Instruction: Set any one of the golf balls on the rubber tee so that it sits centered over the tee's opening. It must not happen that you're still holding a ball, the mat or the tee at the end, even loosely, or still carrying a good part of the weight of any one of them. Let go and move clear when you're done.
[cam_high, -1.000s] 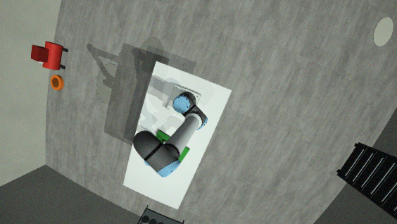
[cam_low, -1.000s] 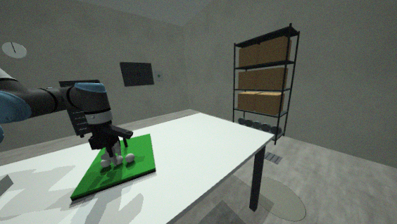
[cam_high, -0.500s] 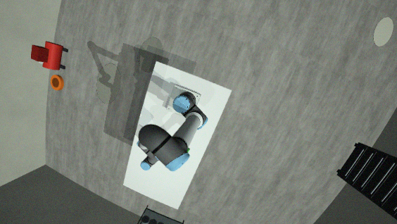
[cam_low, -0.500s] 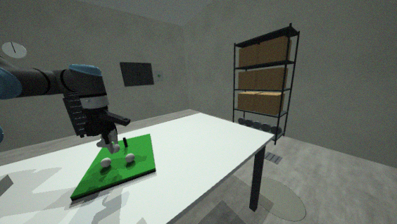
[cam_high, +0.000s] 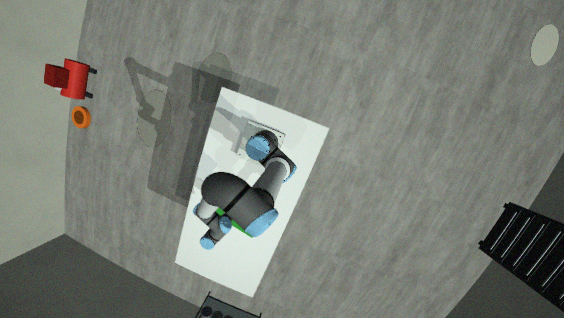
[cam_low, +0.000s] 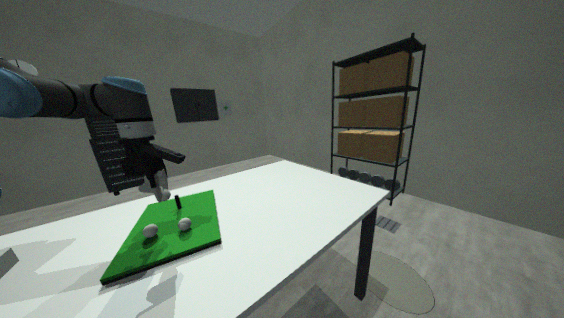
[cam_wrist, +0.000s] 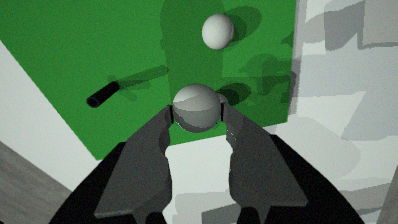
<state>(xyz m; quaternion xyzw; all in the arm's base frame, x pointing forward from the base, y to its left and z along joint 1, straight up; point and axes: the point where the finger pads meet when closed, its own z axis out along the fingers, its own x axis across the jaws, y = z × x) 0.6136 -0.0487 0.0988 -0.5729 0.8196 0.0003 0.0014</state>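
Observation:
My gripper (cam_wrist: 196, 105) is shut on a white golf ball (cam_wrist: 196, 106) and holds it above the green mat (cam_wrist: 150, 55), near the mat's edge. The black rubber tee (cam_wrist: 103, 94) stands on the mat to the left of the held ball in the wrist view, apart from it and empty. Another golf ball (cam_wrist: 217, 31) lies on the mat further ahead. In the exterior view the gripper (cam_low: 160, 192) hangs just left of the tee (cam_low: 177, 201), a little above it. Two balls (cam_low: 150, 230) (cam_low: 185, 223) lie on the mat (cam_low: 165, 232) in front of the tee.
The mat lies on a white table (cam_low: 280, 210). A black shelf rack with cardboard boxes (cam_low: 377, 110) stands beyond the table's far corner. In the top view the arm (cam_high: 242, 197) covers most of the mat.

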